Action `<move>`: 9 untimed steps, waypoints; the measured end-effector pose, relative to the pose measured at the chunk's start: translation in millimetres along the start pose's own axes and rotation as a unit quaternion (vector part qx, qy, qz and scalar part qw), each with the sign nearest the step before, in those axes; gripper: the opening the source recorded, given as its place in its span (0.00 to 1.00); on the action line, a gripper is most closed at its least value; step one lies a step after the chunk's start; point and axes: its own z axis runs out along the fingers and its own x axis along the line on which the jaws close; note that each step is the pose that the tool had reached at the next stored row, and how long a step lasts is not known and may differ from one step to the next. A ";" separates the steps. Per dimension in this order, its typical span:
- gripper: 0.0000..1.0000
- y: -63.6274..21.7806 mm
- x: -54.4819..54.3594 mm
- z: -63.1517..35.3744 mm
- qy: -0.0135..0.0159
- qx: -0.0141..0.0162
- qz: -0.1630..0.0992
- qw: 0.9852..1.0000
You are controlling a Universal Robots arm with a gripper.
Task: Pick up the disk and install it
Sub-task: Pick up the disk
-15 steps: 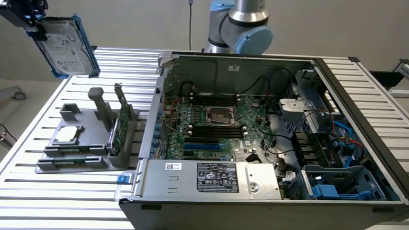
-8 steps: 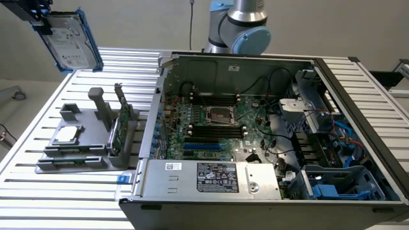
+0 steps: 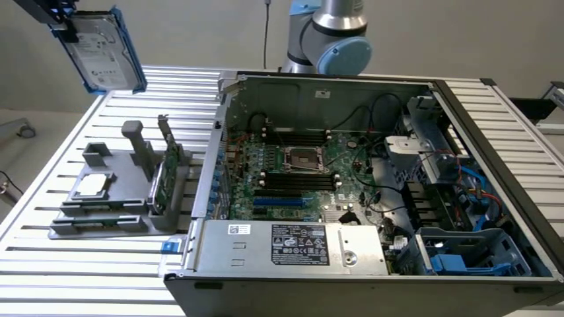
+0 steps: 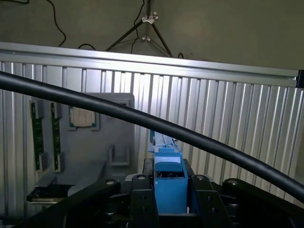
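The gripper (image 3: 63, 26), at eleven o'clock in the exterior view, is clamped on the disk (image 3: 105, 56), high above the table (image 3: 53, 277). Best carried level, I judge, clear of the open case (image 3: 335, 79) rim. At nine, the grey tray (image 3: 105, 224) holds a chip (image 3: 92, 186) and a green card (image 3: 168, 165). In the wrist view, the jaws pinch the blue carrier (image 4: 168, 183).

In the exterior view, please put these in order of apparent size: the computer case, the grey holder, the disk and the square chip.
1. computer case
2. grey holder
3. disk: it is raised and perhaps nearer the camera, so its rank against the holder is unsure
4. square chip
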 end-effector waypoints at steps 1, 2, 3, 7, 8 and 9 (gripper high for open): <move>0.33 -1.1 -1.5 0.2 0.000 0.000 0.000 1.000; 0.33 -2.5 -2.9 0.3 0.000 0.001 0.000 1.000; 0.33 -4.0 -4.3 0.3 0.000 0.001 0.000 1.000; 0.33 -12.2 -9.8 0.9 0.000 0.004 0.000 1.000; 0.33 -14.5 -11.2 1.0 0.000 0.004 0.000 1.000; 0.33 -16.7 -12.7 1.2 0.000 0.005 0.000 1.000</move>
